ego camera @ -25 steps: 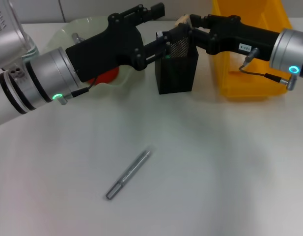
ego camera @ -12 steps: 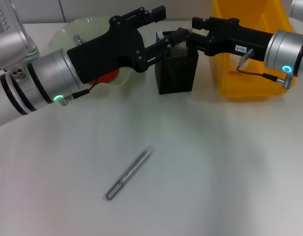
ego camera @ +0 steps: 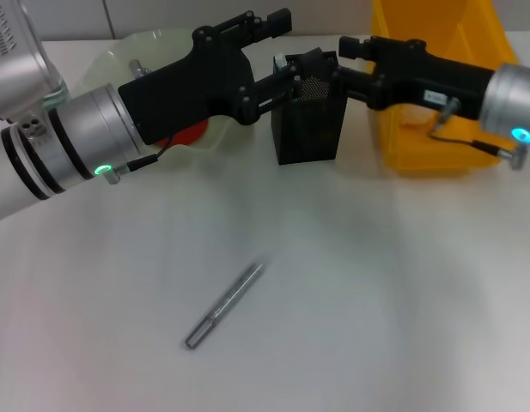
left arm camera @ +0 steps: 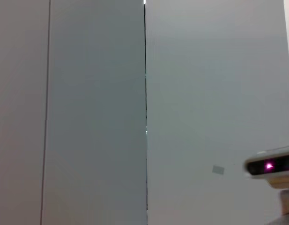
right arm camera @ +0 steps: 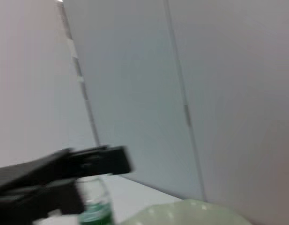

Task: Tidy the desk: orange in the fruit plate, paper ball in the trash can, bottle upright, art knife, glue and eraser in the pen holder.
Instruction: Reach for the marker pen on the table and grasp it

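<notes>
The black mesh pen holder [ego camera: 309, 120] stands at the back centre of the desk [ego camera: 350, 292]. My left gripper [ego camera: 286, 83] reaches in from the left and is open at the holder's left rim. From the right, my right gripper [ego camera: 323, 63] hovers open over the holder's top with nothing in it. The grey art knife lies alone on the near desk. Behind my left arm, the orange [ego camera: 189, 133] shows partly in the fruit plate [ego camera: 131, 51]. The bottle [right arm camera: 94, 206] stands upright. The eraser is out of view, and the paper ball shows partly in the trash can.
The yellow trash can [ego camera: 432, 103] stands right of the pen holder, under my right arm. Both forearms cross the back of the desk. The fruit plate [right arm camera: 196, 213] also shows in the right wrist view. The left wrist view shows a wall and a device with a pink light.
A beige block at my right gripper's tip a second ago no longer shows. My right arm has drawn back a little to the right. The left arm and the art knife have not moved.
</notes>
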Available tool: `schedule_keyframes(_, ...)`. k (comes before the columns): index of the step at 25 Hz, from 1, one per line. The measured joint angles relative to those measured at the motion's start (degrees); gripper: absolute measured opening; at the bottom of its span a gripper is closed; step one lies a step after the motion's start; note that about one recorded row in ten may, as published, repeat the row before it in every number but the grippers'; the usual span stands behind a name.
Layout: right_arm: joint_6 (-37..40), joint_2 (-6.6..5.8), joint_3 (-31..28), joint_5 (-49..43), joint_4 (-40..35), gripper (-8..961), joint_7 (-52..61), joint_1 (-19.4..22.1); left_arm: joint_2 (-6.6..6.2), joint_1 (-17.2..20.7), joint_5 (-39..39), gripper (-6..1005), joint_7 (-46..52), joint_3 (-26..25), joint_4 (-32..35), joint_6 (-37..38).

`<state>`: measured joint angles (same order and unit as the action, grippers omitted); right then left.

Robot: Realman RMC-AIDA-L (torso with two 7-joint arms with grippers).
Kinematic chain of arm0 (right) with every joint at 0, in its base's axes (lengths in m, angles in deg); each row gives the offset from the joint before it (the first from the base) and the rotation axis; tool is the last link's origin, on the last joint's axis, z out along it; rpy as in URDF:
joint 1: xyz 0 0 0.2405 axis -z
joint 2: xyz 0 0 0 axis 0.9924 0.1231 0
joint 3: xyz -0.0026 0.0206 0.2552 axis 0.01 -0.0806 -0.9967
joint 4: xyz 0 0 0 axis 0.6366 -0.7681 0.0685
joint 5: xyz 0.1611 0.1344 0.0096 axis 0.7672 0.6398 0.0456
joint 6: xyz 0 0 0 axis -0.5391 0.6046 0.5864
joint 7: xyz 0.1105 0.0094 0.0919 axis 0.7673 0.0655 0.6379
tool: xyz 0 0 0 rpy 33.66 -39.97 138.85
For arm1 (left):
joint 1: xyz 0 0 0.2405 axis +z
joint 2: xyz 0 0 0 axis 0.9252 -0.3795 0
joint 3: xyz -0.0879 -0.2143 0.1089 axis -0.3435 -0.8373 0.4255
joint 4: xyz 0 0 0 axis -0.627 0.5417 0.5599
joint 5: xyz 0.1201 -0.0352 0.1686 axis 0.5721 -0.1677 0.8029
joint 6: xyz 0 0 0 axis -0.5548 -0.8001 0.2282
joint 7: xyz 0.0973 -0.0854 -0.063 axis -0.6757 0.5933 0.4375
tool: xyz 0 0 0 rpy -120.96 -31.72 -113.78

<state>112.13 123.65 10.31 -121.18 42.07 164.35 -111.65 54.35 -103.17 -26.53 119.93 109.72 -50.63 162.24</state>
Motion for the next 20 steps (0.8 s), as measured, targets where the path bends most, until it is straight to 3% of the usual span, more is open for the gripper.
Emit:
schedule_keyframes(4,8.3,0.17,-0.1,0.3,-6.8,573,-0.3,7.4,0.00,0.0,-0.1,619,3.6,0.4,0.5,0.1)
schedule_keyframes(5,13.3,0.19,-0.9,0.4,-8.5,573,-1.3,11.0,0.00,0.2,0.0,619,4.9,0.7,1.3,0.1)
schedule_keyframes(9,21.8,0.20,-4.2,0.3,-7.1,572,-3.8,15.0,-0.14,1.3,0.5,619,11.1,4.0,7.2,-2.0)
schedule_keyframes(11,26.4,0.16,-7.4,0.1,-4.1,572,-5.1,16.7,-0.39,2.5,2.4,619,16.6,6.5,12.7,-5.2)
schedule_keyframes(14,31.6,-0.09,-13.2,-1.4,0.3,573,-5.5,18.5,-0.64,5.8,12.6,619,31.9,9.1,27.6,-10.8)
schedule_keyframes(20,36.5,-0.36,-22.3,-8.0,5.8,573,-8.5,19.5,-0.55,10.2,31.1,619,58.0,10.5,51.9,-13.0)
